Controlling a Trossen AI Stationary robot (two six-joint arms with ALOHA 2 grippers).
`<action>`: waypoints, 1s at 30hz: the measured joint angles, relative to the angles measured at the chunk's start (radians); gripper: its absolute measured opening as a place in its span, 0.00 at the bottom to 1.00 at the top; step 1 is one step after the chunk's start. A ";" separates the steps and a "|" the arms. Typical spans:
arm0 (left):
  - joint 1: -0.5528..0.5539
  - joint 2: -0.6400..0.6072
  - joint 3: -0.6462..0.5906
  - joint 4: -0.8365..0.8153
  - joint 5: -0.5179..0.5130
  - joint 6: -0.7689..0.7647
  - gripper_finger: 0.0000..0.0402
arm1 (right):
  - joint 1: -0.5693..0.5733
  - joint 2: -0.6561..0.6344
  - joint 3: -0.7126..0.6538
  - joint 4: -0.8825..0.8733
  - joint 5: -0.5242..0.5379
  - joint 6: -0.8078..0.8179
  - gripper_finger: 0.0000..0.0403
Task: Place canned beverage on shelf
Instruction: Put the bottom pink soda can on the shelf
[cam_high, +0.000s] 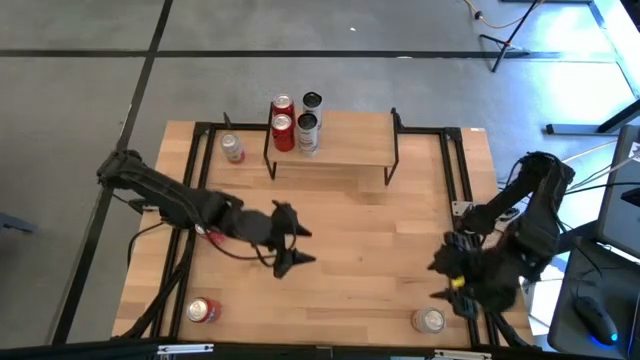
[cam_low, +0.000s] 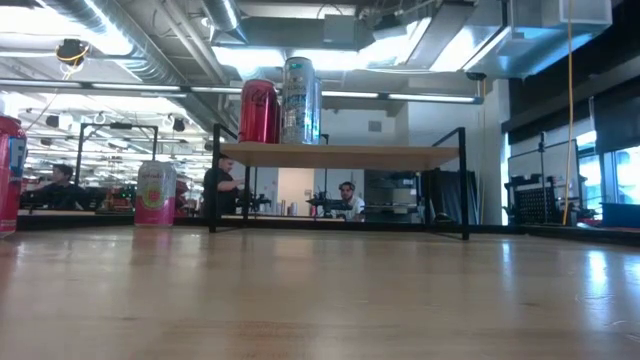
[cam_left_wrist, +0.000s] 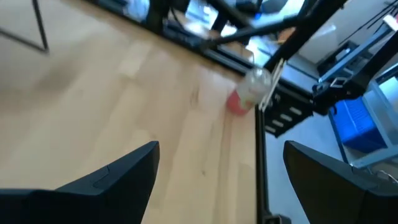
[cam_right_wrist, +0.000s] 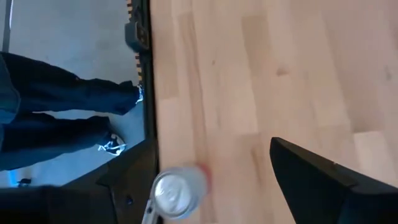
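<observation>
The shelf (cam_high: 335, 150) stands at the table's far middle and shows from the side in the low view (cam_low: 340, 155). Several cans stand at its left end: two red (cam_high: 283, 120), two silver-dark (cam_high: 308, 118). A pink can (cam_high: 232, 148) stands on the table left of the shelf. A red can (cam_high: 204, 310) stands near the front left corner. A silver-topped can (cam_high: 430, 320) stands at the front right and shows in the right wrist view (cam_right_wrist: 177, 193). My left gripper (cam_high: 307, 247) is open and empty at mid-table. My right gripper (cam_high: 434, 282) is open and empty, just far of that can.
A black metal frame (cam_high: 455, 170) runs along the table's sides. A person's legs (cam_right_wrist: 62, 118) stand past the near edge by the right corner. People sit in the room behind the table (cam_low: 220, 185). Bare wood lies between the two grippers and in front of the shelf.
</observation>
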 joint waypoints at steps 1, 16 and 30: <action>-0.013 0.015 0.000 0.000 -0.003 -0.023 0.82 | 0.029 0.008 0.000 -0.002 0.010 0.032 0.74; -0.074 0.100 -0.002 0.010 -0.012 -0.123 0.82 | 0.327 0.263 0.000 -0.032 0.085 0.458 0.74; -0.074 0.100 -0.002 0.035 -0.013 -0.120 0.82 | 0.355 0.369 0.000 -0.031 0.225 0.592 0.74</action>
